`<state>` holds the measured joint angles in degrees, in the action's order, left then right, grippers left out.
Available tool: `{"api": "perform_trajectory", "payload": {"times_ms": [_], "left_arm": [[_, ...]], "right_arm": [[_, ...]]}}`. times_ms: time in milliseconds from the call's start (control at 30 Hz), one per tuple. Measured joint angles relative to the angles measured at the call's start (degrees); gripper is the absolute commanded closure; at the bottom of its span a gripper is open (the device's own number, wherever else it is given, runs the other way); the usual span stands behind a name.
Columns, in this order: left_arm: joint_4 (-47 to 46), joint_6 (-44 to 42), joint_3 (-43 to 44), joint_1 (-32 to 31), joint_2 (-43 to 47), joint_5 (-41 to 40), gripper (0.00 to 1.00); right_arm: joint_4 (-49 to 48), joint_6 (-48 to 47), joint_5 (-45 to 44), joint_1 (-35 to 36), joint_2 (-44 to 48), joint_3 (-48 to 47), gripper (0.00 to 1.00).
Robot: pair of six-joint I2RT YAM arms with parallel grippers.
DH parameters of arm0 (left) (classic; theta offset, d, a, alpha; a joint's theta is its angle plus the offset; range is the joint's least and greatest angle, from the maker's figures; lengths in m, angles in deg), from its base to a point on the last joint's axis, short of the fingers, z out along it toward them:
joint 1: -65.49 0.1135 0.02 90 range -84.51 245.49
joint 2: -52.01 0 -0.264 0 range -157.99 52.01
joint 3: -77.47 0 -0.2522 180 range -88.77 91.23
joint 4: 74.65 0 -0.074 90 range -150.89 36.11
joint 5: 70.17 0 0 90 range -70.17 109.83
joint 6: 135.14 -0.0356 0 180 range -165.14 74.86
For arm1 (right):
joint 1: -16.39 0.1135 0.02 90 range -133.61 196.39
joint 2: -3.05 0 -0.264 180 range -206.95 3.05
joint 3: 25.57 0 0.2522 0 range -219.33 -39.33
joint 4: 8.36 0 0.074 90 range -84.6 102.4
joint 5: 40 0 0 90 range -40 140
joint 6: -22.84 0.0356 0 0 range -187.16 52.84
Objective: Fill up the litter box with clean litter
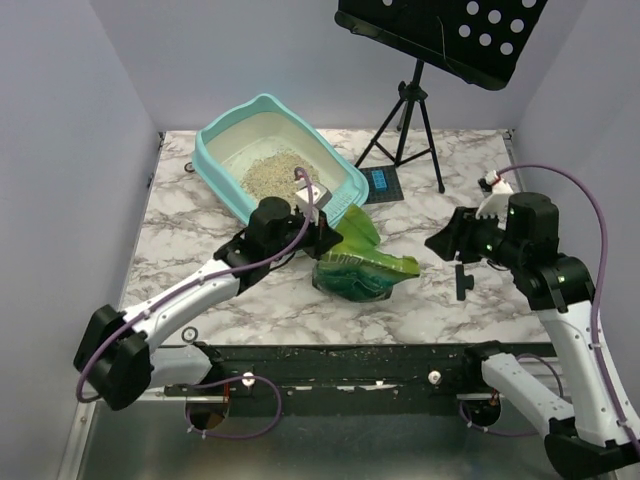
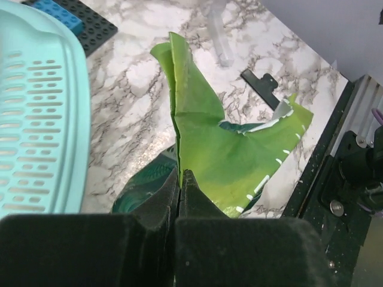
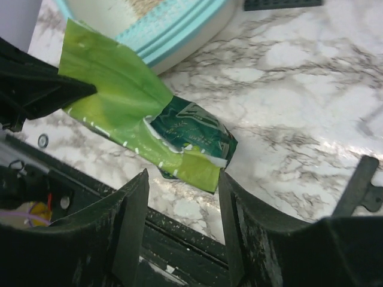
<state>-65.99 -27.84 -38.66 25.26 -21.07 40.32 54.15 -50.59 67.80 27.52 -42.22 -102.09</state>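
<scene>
The light-teal litter box [image 1: 213, 160] stands at the back centre-left, with a pile of beige-grey clean litter [image 1: 273, 176] inside it. Its slotted rim shows in the left wrist view [image 2: 36, 119] and its edge in the right wrist view [image 3: 185, 27]. My left gripper [image 1: 328, 238] is shut on the folded top edge of a crinkled green bag [image 1: 368, 266], just in front of the box's near corner; the bag's body rests on the table [image 2: 233, 149]. My right gripper [image 1: 446, 244] is open and empty, to the right of the bag [image 3: 125, 89] and above the table.
A black tripod stand [image 1: 415, 110] stands behind, right of the box. A black baseplate with a blue brick [image 1: 382, 184] lies by the box's right corner. A black clip [image 1: 462, 282] lies under my right gripper. A few white marks are on the black front rail [image 1: 350, 352].
</scene>
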Motion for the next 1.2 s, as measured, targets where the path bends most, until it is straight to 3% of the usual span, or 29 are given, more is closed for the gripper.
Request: {"api": "perform_trajectory", "payload": {"times_ms": [367, 633, 900, 1200], "left_arm": [[-5.2, -4.4, -20.8, 0.0, 31.4, -11.1, 1.00], [-5.2, -8.3, -29.5, 0.4, 47.0, -12.8, 1.00], [-5.5, -8.7, -30.3, 0.4, 49.0, -8.9, 1.00], [-7.2, -6.9, -31.0, 0.5, 49.0, -4.8, 1.00]], "right_arm": [[-3.7, -9.1, 4.5, 16.6, -10.6, -4.8, 0.30], [-13.7, -28.5, 11.0, 19.9, -11.3, 1.1, 0.16], [-16.0, -46.7, 21.4, 19.9, -20.0, -5.2, 0.16], [-15.9, -56.9, 28.1, 19.9, -29.7, -6.5, 0.17]]}}
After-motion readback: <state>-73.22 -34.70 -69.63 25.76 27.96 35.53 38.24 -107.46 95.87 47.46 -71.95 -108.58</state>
